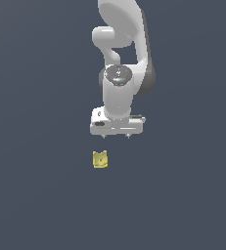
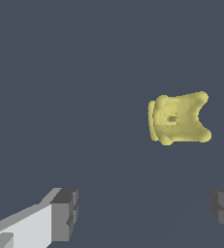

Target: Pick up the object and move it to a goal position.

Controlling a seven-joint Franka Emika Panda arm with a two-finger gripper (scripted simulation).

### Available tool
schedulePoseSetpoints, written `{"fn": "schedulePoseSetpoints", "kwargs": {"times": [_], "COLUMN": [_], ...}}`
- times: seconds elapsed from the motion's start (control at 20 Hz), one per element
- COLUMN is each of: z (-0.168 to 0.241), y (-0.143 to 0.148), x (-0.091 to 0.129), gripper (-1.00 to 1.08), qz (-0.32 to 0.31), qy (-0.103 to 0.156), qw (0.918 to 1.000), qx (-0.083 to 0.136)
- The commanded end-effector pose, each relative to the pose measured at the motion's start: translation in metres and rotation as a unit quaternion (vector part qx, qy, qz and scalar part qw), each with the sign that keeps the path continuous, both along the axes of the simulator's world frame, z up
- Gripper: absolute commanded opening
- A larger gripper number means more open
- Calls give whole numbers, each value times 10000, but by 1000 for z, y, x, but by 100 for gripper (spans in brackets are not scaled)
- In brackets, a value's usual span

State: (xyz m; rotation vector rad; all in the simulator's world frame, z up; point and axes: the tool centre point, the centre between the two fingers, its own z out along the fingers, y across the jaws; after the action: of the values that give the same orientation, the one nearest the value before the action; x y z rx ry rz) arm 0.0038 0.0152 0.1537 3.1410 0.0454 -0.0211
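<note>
The object (image 1: 100, 159) is a small yellow blocky lump with a notched top and a faint dark mark, lying on the dark grey floor. My white gripper (image 1: 116, 136) hangs above it and a little toward the exterior view's right, not touching it. In the wrist view the object (image 2: 178, 118) lies apart from both fingers, closer to the far one, with its notch facing sideways. The gripper (image 2: 145, 213) is open, its dark grey fingertips (image 2: 67, 213) spread wide with nothing between them.
The white arm (image 1: 122, 53) rises above the gripper toward the top of the exterior view. The dark grey surface (image 1: 36, 195) spreads flat all around with no other objects in view.
</note>
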Motion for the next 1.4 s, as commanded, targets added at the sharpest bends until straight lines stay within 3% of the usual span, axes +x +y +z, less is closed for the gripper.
{"fn": "schedulePoseSetpoints", "kwargs": {"times": [0.0, 0.75, 1.35], "z": [0, 2, -37], "y": [0, -11, -48], "x": [0, -1, 36], "gripper": [100, 100, 100], "qz": [0, 167, 360], "qy": [0, 28, -27], "qw": [10000, 9998, 9993], "qx": [0, -93, -35]}}
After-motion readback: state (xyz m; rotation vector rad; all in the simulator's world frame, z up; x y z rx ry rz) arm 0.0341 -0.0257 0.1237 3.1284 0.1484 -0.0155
